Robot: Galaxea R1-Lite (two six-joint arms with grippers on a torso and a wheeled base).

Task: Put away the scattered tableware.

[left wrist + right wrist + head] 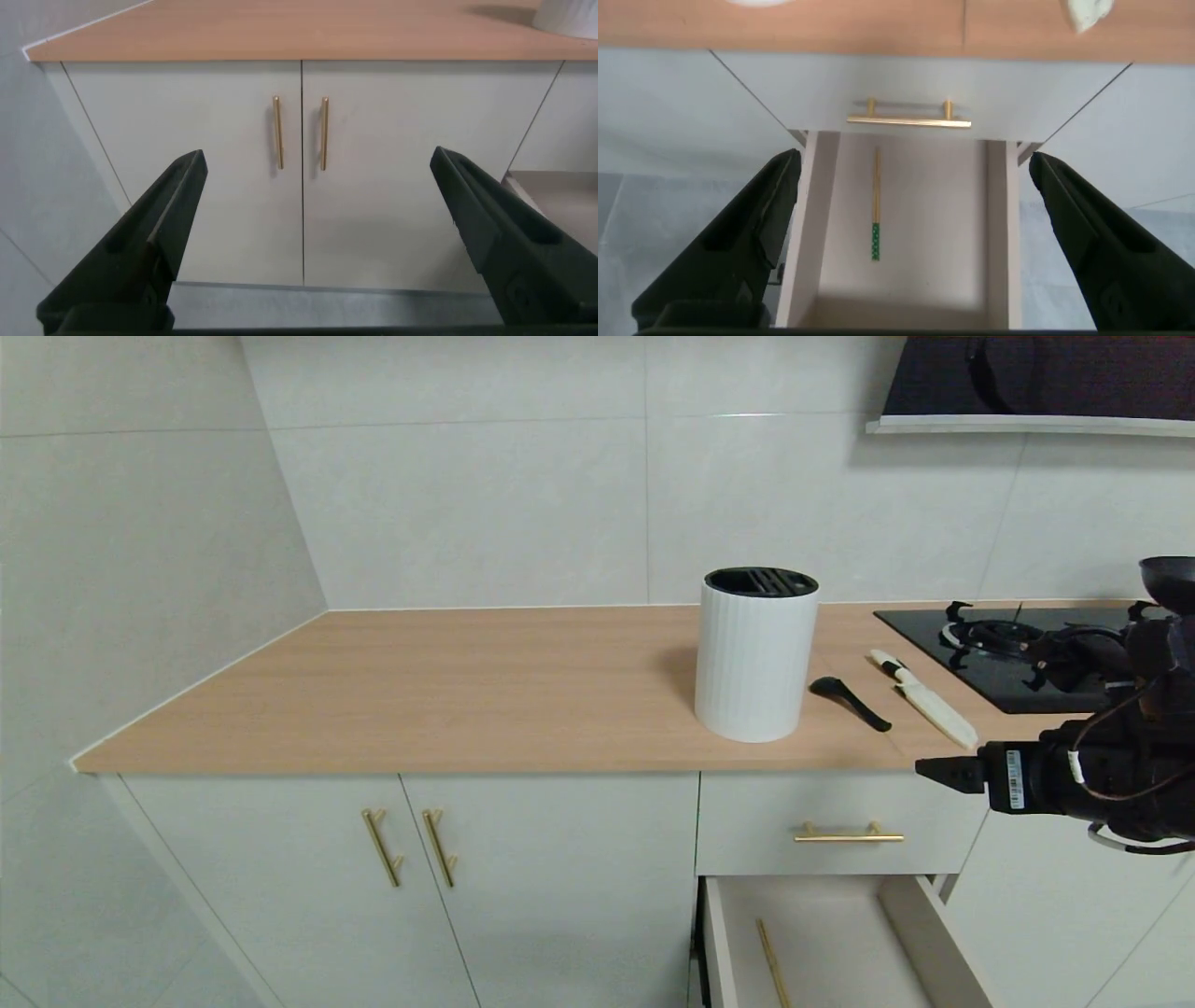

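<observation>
Right gripper (914, 161) gapes wide, empty, over the open drawer (943, 233) holding one chopstick (875, 210). Left gripper (318, 154) is likewise wide and empty. Spoon (848, 701) and knife (922, 698) lie on the counter (467, 691). Risk: a nudged knife, near the front edge, could slide off.

The left claw (318, 161) gapes wide before two cupboard doors (234, 187).
Its two black fingers (140, 247) stand well apart with nothing between them. Dead ahead at 12 o'clock, two upright gold handles (277, 133) sit just beside each other, one on either side of the seam where the white doors meet. Above the doors runs the edge of the wooden surface (280, 28). On it, out toward 2 o'clock, is a sliver of a white holder (572, 13). Below that, a pale drawer edge (551, 182) juts out, partly hidden by one finger. A tiled wall (33, 177) closes off the 10 o'clock side, and a strip of grey floor (299, 301) lies under the doors.
</observation>
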